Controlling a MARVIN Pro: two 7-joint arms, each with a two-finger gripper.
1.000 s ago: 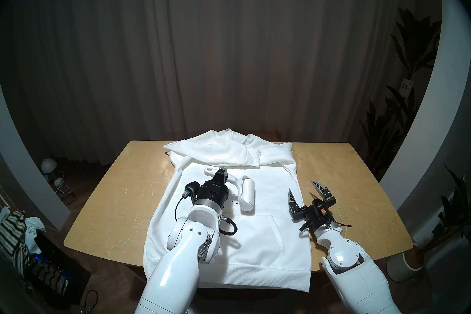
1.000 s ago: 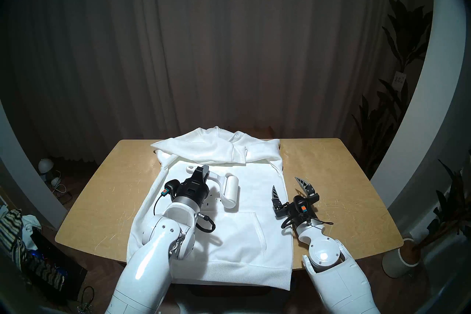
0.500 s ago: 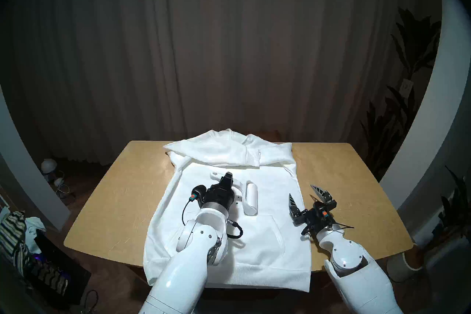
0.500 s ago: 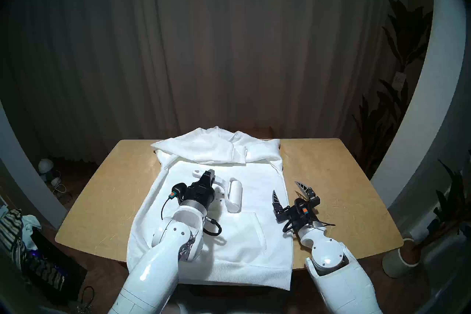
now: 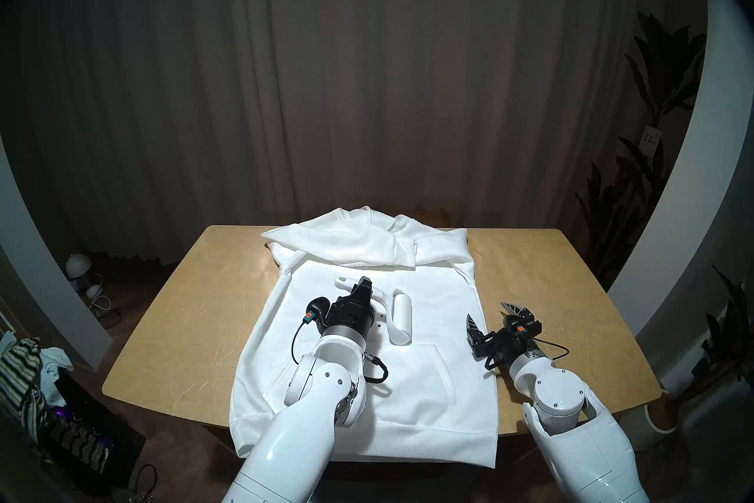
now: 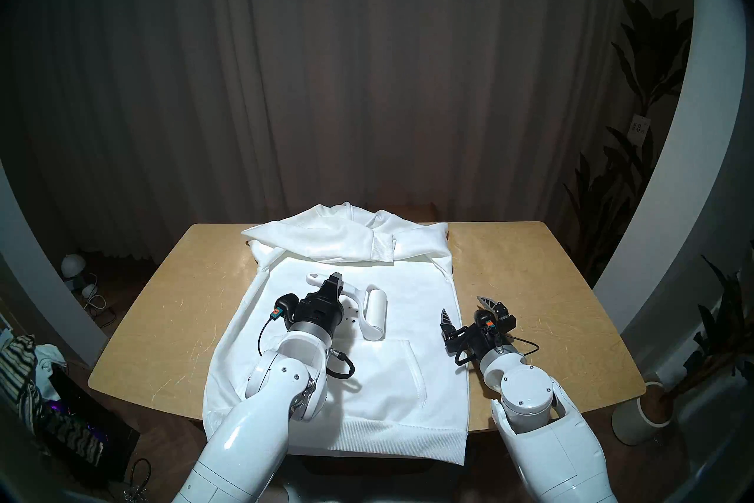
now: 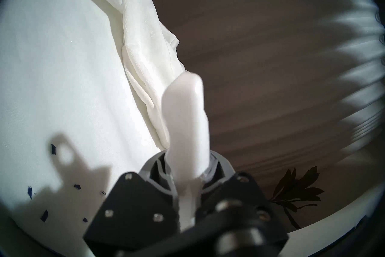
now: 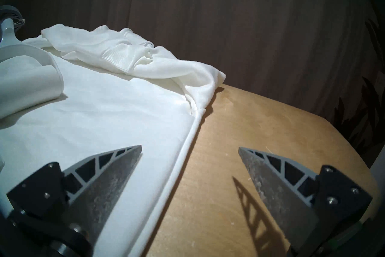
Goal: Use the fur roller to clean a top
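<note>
One tool in play: small white plastic lint roller (image 5: pixel 400 320), short paper-wrapped cylinder on a curved handle.
Roller position: cylinder lying on the chest panel, just above the kangaroo pocket opening, axis running roughly toward the hood.
Contact: looks seated on the cloth in the right wrist view; likely set low so the sticky drum bears on the fabric.
Left hand (image 5: pixel 364 283): pinching the roller's handle mid-length, fingers pressed onto it; hanging-hole end of the handle sticks out past the grip on the far left side.
Grip reason: holding the handle keeps the drum free to turn, my read.
Debris: small dark flecks (image 7: pixel 44 218) on the cloth just left of the drum, partly under the hand's shadow; probably the target for the next pass.
Garment: large white hooded sweatshirt (image 5: pixel 432 400) spread front-up, hood and a ribbed cuff folded over at the far end, hem hanging off the near edge.
Right hand (image 8: pixel 189 153): spread, empty, low over the sweatshirt's right side seam; one finger over cloth, one over wood. Looks placed to pin the fabric; not touching as far as I can tell.
Surface: tan wooden top (image 5: pixel 171 310), scratched, carrying the garment.
</note>
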